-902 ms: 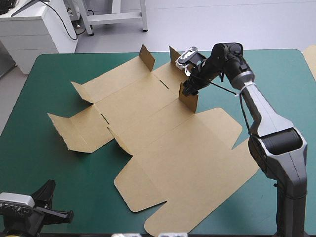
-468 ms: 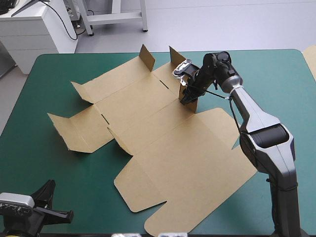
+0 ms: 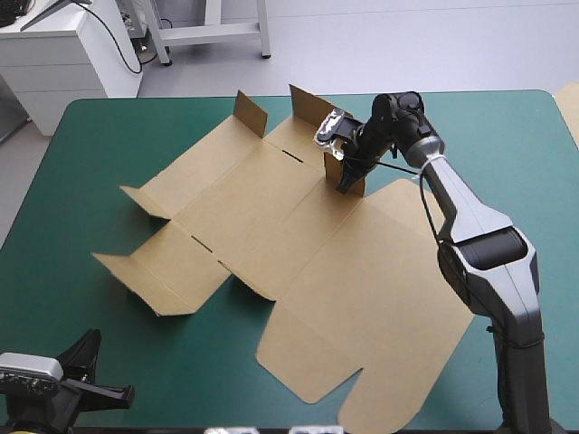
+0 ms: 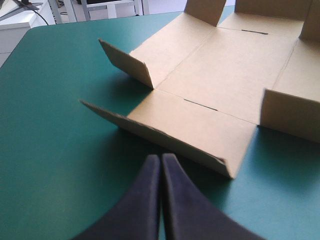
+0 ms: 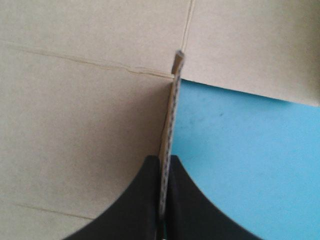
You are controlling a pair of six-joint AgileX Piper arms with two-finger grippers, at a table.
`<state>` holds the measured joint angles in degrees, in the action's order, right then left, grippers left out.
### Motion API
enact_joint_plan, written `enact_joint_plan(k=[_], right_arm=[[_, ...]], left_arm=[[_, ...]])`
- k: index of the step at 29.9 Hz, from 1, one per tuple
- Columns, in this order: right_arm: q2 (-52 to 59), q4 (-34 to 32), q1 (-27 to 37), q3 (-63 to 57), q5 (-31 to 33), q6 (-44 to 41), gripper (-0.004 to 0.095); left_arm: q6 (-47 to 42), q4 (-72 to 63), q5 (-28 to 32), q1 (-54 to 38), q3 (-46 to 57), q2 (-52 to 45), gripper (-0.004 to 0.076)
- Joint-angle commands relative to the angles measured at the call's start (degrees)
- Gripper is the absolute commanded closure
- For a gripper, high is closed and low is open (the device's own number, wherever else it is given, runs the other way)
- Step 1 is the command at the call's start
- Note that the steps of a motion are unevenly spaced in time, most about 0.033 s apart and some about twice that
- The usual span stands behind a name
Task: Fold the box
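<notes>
I am pinching an upright flap [image 5: 172, 110] of the brown box [image 3: 298, 244] in my right gripper [image 5: 164, 164], clenching on its edge. The sheet is lying flat on the teal-green tabletop [image 3: 81, 181], its long axis running diagonally past that gripper, lid toward the near right. My left gripper [image 4: 161, 159] is hovering clenched and empty, the box's corner just ahead.
</notes>
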<state>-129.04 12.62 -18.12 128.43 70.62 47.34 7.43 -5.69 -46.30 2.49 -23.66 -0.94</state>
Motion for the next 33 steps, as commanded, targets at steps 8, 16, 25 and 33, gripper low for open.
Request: enact_joint_plan(k=[8,16,25,33], right_arm=[[7.45,3.56,-2.46,7.95,0.72,16.27,0.0929],[9.62,2.6,-8.92,7.7,0.72,19.12,0.0929],[9.51,1.99,-13.28,5.77,0.72,17.92,0.0929],[9.61,-6.45,-13.4,-2.41,0.72,14.51,0.0929]], left_arm=[[-0.28,-0.32,4.25,0.41,-1.81,-0.45,0.0731],[-0.28,-0.32,4.25,0.41,-1.81,-0.45,0.0731],[-0.28,-0.32,4.25,0.41,-1.81,-0.45,0.0731],[-0.28,-0.32,4.25,0.41,-1.81,-0.45,0.0731]])
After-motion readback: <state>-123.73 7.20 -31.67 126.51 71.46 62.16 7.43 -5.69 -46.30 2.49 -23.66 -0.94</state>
